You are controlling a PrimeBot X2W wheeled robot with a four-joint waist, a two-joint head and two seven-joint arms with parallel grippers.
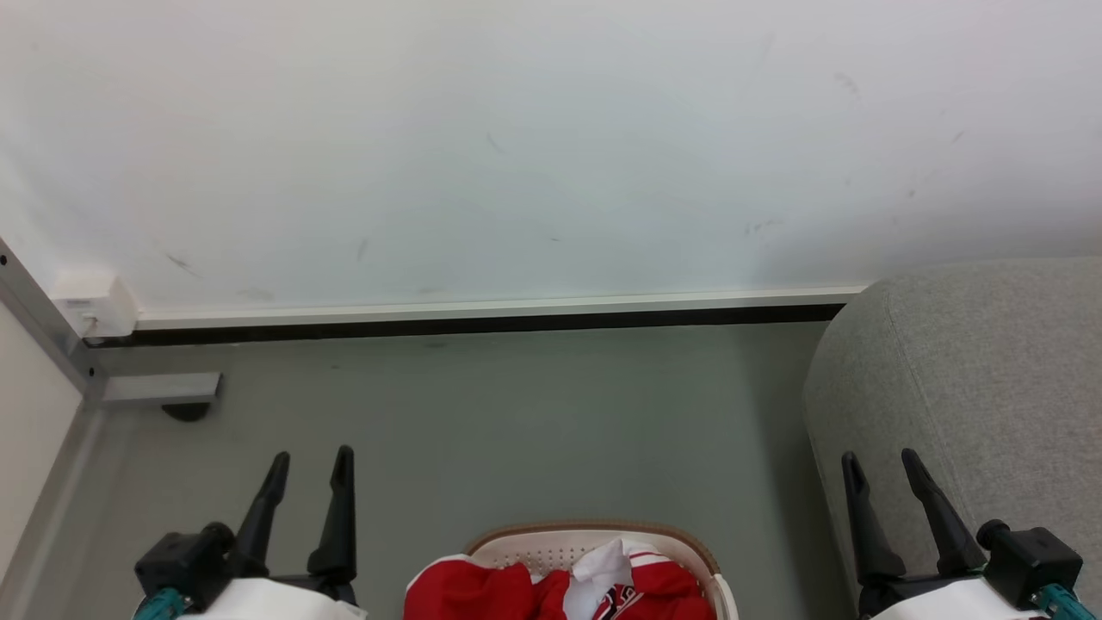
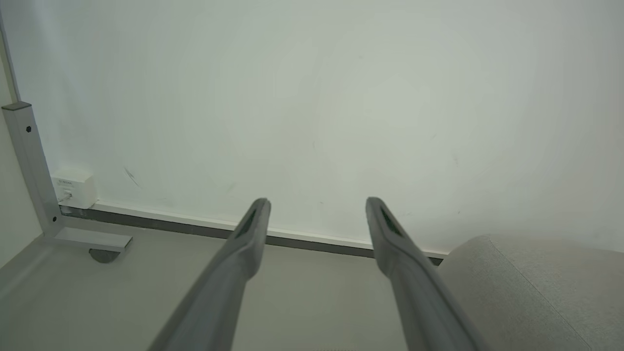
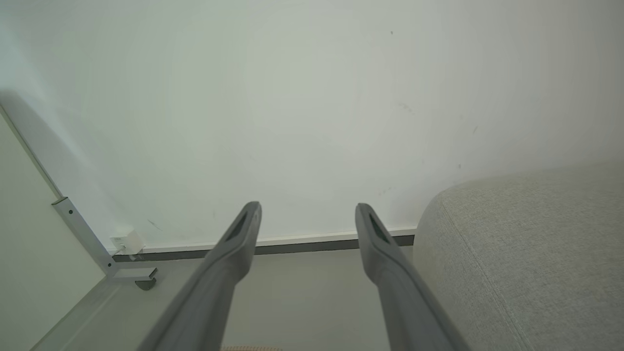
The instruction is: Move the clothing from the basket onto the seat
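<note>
1. Small rounded white perforated plastic basket with brown rim (image 1: pixel 594 524): on the grey-green floor (image 1: pixel 516 413), at the bottom middle of the head view, between the two grippers.
2. Soft red clothing with white bands and a small printed logo (image 1: pixel 469 590): heaped inside the basket, a white fold uppermost at the middle.
3. Large light-grey fabric seat cushion with rounded edge and stitched seam (image 1: pixel 973 387): to the robot's right of the basket, nothing lying on the part in view.
4. Left gripper (image 1: pixel 312 454): two long dark fingers spread apart, holding nothing, over bare floor left of the basket.
5. Right gripper (image 1: pixel 879 455): fingers likewise parted, holding nothing, close beside the seat's rounded edge.
6. Scuffed white wall (image 1: pixel 516 146): behind the floor, with a small white box (image 1: pixel 90 301) low at its left end.
</note>
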